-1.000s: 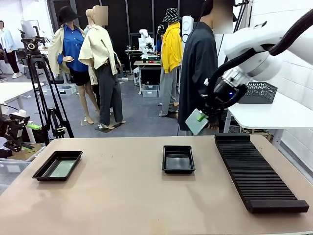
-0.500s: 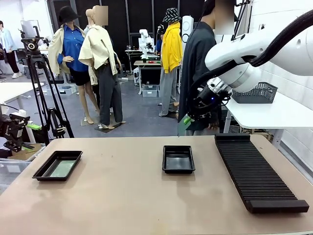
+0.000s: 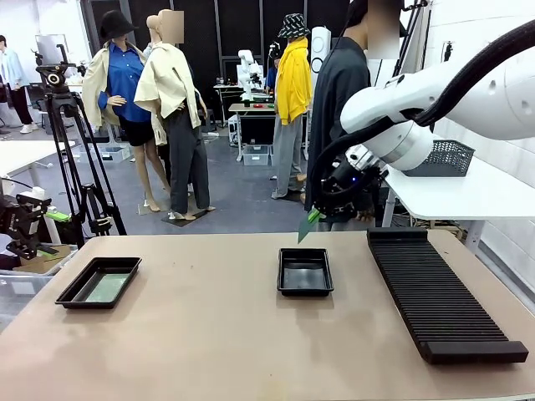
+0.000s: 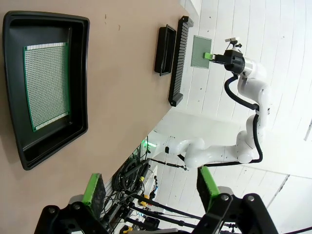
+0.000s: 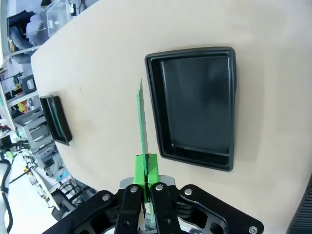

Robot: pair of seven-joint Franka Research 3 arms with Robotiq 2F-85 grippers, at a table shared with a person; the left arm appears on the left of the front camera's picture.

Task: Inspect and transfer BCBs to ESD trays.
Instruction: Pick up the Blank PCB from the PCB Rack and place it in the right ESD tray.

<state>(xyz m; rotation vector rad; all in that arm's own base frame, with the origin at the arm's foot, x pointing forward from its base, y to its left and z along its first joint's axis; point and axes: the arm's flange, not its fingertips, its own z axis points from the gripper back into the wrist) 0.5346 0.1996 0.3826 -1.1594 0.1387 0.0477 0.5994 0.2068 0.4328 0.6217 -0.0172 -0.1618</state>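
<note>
Over the table (image 3: 209, 334), right jaws pinch a BCB (image 5: 142, 122); left jaws gape, facing a loaded tray (image 4: 81, 73).

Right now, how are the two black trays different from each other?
The left tray has a green board lying flat in it; the middle tray is empty. The left tray sits near the left edge of the table; the middle tray sits beside the ribbed rack. Both are shallow, shiny black rectangles with raised rims, and they look the same shape.
</note>
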